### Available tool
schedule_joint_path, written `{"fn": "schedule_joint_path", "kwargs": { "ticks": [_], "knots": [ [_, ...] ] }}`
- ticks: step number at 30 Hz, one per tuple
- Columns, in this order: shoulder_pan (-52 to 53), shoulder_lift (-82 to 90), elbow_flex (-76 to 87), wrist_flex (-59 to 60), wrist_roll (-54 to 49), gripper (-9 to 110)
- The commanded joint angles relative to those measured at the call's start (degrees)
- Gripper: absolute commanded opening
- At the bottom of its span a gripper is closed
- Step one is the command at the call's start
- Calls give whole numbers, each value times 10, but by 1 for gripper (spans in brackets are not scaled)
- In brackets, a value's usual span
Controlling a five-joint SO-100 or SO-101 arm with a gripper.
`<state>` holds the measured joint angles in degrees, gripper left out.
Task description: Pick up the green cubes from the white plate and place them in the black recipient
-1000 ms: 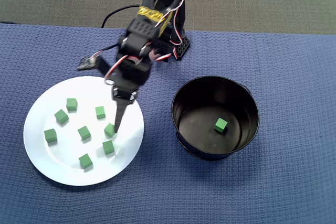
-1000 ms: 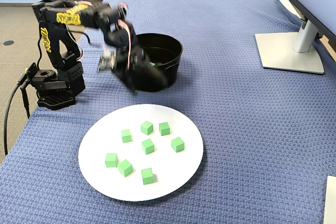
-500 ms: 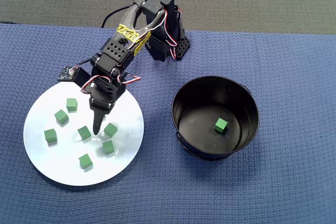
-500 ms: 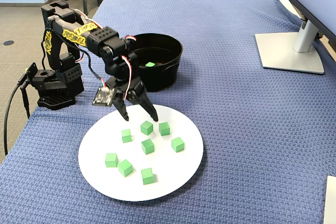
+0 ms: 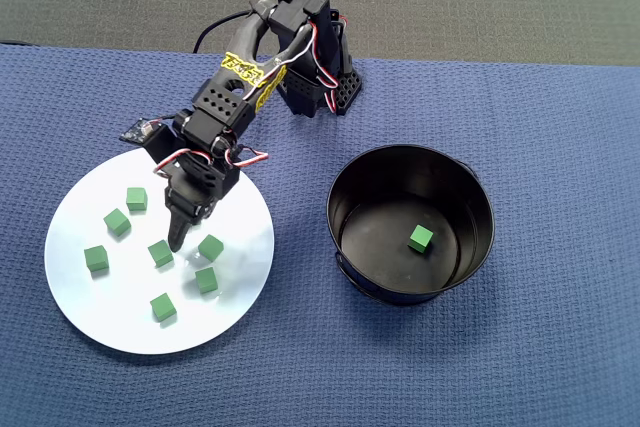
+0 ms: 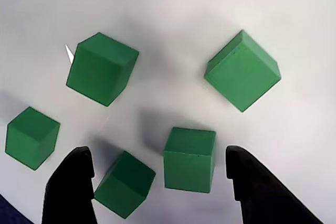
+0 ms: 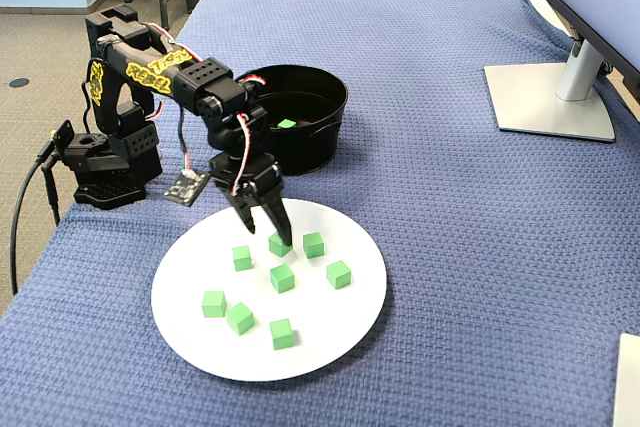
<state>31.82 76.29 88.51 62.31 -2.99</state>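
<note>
Several green cubes [image 5: 163,306] lie scattered on the white plate [image 5: 235,302] at the left of the overhead view. One more green cube [image 5: 421,238] lies inside the black pot [image 5: 372,173] on the right. My gripper [image 5: 180,234] is open and hangs low over the plate's upper middle, fingers pointing down. In the wrist view my gripper [image 6: 157,156] straddles two cubes, one upright [image 6: 189,159] and one turned [image 6: 124,184] close to the left finger [image 6: 71,187]. In the fixed view the gripper [image 7: 266,229] stands just above a cube [image 7: 280,244]. Nothing is held.
A blue woven cloth [image 5: 540,347] covers the table. The arm's base [image 5: 318,87] stands behind the plate and pot. A small circuit board [image 7: 187,185] is mounted on the gripper. A monitor stand [image 7: 550,97] sits at the far right in the fixed view.
</note>
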Motion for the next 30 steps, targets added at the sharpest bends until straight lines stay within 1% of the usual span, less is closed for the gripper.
{"fn": "schedule_joint_path", "kwargs": {
  "ticks": [1, 8, 13, 30],
  "knots": [
    [-26, -14, -58, 11, 40, 26],
    [-62, -33, -64, 16, 79, 24],
    [-76, -26, -50, 18, 88, 22],
    [-54, -11, -7, -1, 76, 20]
  ]
}}
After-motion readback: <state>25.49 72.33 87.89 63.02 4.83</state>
